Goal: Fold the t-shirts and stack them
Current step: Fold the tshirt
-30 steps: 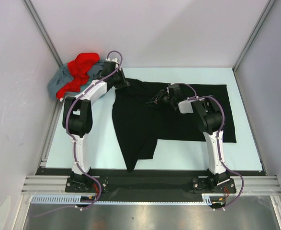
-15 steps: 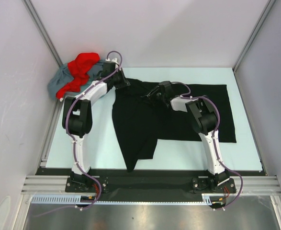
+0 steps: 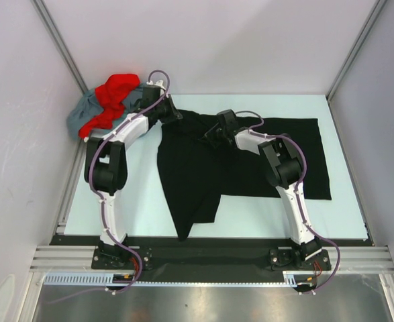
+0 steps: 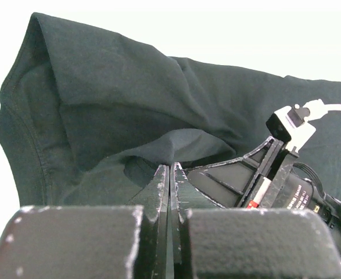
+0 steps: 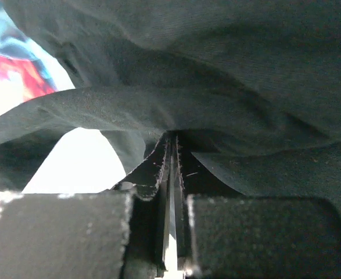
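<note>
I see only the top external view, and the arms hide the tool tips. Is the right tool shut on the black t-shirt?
Observer: Yes. In the right wrist view the right tool is shut, with a fold of the black t-shirt pinched in its jaws.
Operator: And the left tool?
Observer: The left wrist view shows the left tool shut too, on a raised fold of the same shirt.

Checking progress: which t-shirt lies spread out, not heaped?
The black t-shirt, spread over the table; the red t-shirt and grey-blue t-shirt lie bunched at the far-left corner.
</note>
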You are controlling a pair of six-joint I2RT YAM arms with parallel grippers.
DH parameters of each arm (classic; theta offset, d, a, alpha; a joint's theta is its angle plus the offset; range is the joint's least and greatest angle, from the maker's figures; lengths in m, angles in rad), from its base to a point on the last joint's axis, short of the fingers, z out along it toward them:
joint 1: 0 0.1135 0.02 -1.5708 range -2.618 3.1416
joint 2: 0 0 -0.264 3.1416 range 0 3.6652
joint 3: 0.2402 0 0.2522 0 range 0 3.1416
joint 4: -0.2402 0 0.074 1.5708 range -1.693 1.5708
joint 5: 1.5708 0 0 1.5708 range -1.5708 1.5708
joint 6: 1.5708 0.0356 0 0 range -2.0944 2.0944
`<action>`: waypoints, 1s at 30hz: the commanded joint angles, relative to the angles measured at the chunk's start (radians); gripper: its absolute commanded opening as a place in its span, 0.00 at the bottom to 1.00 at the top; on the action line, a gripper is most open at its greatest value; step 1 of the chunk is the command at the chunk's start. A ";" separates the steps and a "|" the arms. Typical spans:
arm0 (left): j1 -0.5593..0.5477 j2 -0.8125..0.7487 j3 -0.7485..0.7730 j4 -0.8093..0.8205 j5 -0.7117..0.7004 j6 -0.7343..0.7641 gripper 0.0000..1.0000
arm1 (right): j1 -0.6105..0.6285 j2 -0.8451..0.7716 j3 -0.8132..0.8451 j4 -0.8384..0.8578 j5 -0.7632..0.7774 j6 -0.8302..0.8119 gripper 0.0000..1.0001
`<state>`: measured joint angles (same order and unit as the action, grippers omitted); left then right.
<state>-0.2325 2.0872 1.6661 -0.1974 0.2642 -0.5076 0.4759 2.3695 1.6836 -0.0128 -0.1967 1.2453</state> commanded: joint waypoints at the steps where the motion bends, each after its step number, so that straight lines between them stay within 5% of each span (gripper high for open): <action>1: 0.007 -0.093 -0.008 0.012 -0.005 -0.008 0.00 | -0.006 -0.024 0.037 -0.092 -0.039 -0.145 0.00; 15: 0.010 -0.231 -0.231 -0.086 -0.019 -0.051 0.00 | -0.123 -0.033 0.209 -0.415 -0.529 -0.556 0.00; 25: 0.015 -0.302 -0.344 -0.149 -0.025 -0.034 0.00 | -0.158 0.071 0.382 -0.738 -0.675 -0.786 0.00; 30: 0.015 -0.305 -0.374 -0.195 -0.002 -0.017 0.00 | -0.178 0.031 0.305 -0.788 -0.667 -0.836 0.00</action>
<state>-0.2260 1.8362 1.3083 -0.3561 0.2432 -0.5442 0.3164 2.4180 2.0102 -0.6971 -0.8207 0.4854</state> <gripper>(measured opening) 0.006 0.010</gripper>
